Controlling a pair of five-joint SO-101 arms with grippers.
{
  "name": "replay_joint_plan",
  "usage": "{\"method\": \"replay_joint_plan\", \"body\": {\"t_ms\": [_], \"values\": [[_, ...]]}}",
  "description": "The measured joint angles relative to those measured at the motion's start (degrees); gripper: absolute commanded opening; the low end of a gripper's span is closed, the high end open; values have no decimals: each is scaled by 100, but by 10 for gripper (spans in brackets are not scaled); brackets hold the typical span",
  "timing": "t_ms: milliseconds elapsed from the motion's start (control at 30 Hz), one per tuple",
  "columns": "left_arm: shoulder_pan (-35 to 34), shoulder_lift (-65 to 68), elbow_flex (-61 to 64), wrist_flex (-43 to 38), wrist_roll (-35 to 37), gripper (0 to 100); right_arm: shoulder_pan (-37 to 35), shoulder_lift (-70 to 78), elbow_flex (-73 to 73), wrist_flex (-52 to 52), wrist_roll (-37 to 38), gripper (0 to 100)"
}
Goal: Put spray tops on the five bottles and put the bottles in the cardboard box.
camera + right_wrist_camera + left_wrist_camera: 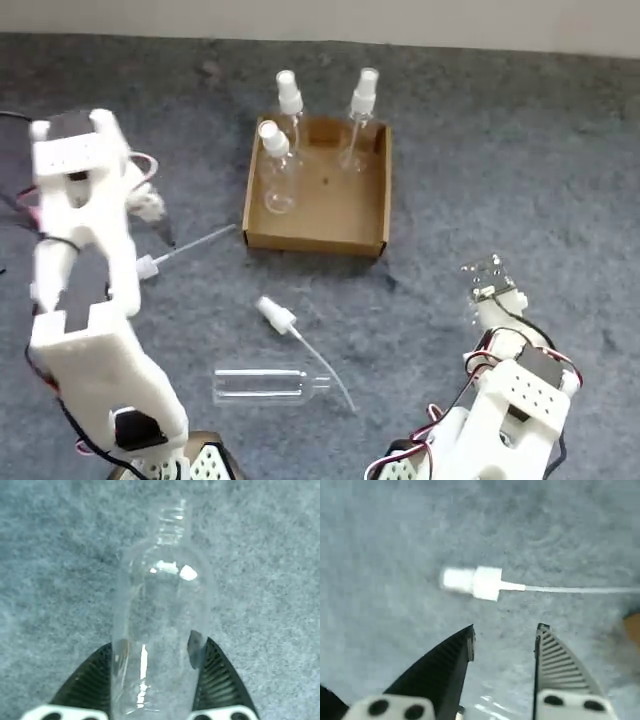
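Just beneath the left pincer [506,627], on the grey counter [480,130]: a spray top [475,582], lying flat, its thin tube trailing toward the cardboard box [315,238]. Fingers apart there, touching nothing. Over on the right, clamped by the right pincer [156,645] around the lower body: an uncapped bottle [160,595], neck pointing away from the wrist. Hard to tell whether lifted or resting on the counter. Already standing in the box: three capped bottles [275,160]. Left out on the counter between the arms: a second spray top [275,313] and a second bare bottle [265,385] on its side.

Likely trouble from here: closing on the slim tube rather than the white head, leaving the top dangling and hard to aim. Equally, nudging the head sideways on the way down and rolling it out from between the fingers. Further on, steering a long, springy tube at that narrow neck and missing. Or pressing down hard enough to twist the slick clear bottle in a grip set so low. Also worth watching: dragging the tube against the box wall while lifting.
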Motion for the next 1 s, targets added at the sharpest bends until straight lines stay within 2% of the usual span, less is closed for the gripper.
{"method": "replay_joint_plan", "body": {"t_ms": [67,200,400,567,700,867,1000], "values": [[193,334,53,0,809,152,0,0,0,0,0,6],[378,1020,35,-44,1635,149,0,0,0,0,0,6],[360,1802,-404,-9,2136,147,0,0,0,0,0,6],[360,1996,-703,18,2136,147,0,0,0,0,0,6],[79,2004,-721,18,2057,146,0,0,0,0,0,6],[-413,2004,-721,35,1433,146,0,0,0,0,0,6],[-826,2004,-730,26,624,146,0,0,0,0,0,6]]}}
